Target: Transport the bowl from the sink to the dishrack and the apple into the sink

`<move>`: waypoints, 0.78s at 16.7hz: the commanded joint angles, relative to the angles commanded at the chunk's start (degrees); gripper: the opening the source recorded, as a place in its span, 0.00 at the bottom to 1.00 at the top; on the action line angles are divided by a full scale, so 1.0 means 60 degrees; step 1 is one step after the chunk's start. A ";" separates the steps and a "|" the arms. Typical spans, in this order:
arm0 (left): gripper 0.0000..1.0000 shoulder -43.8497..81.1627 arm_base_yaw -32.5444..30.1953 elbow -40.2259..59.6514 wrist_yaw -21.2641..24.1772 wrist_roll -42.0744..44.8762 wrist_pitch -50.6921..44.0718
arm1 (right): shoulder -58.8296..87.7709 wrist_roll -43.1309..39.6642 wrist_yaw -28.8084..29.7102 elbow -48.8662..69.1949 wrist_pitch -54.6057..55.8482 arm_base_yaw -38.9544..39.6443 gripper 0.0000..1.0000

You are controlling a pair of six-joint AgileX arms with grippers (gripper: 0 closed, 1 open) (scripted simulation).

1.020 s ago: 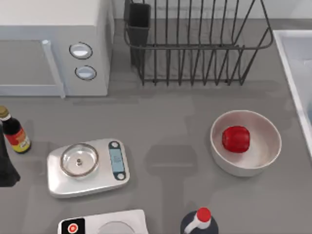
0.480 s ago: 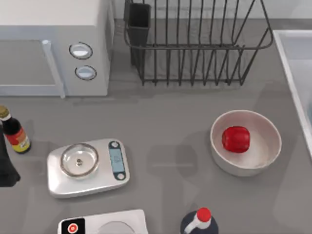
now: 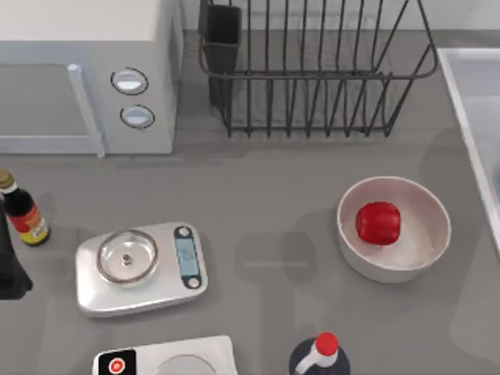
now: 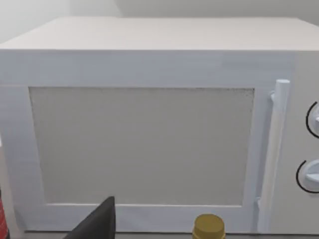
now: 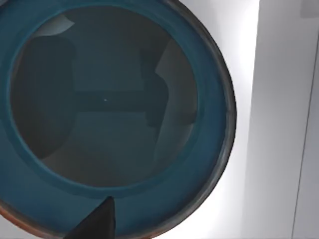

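Fingers of the right gripper cannot be judged as open or closed: one dark finger tip (image 5: 97, 221) is seen in the right wrist view, just above the bowl (image 5: 114, 114). The teal-blue bowl is seen from straight above, lying on the pale floor of the sink (image 5: 279, 124), and shadows fall across its inside. For the left gripper the state cannot be told either; one dark finger tip (image 4: 97, 221) is seen in the left wrist view, in front of the white microwave (image 4: 149, 124). A dark part of the left arm (image 3: 9, 266) is seen at the left edge of the desk (image 3: 258, 195) in the top view, beside a small sauce bottle (image 3: 23, 211).

The apple (image 3: 378, 223) is placed inside the off-white bowl (image 3: 351, 234) on the right part of the desk, near the sink rim (image 3: 465, 117). The dishrack (image 3: 312, 70) stands at the far side, with its dark cutlery cup (image 3: 223, 35) at the corner toward the microwave. A kitchen scale (image 3: 141, 266) is placed left of the middle.
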 joint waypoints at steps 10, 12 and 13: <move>1.00 0.0000 0.0000 0.0000 0.0000 0.0000 0.0000 | 0.1287 0.0058 0.0022 -0.1191 0.2498 0.0026 1.00; 1.00 0.0000 0.0000 0.0000 0.0000 0.0000 0.0000 | 0.1305 0.0059 0.0022 -0.1209 0.2529 0.0027 1.00; 1.00 0.0000 0.0000 0.0000 0.0000 0.0000 0.0000 | 0.1305 0.0059 0.0022 -0.1209 0.2529 0.0027 1.00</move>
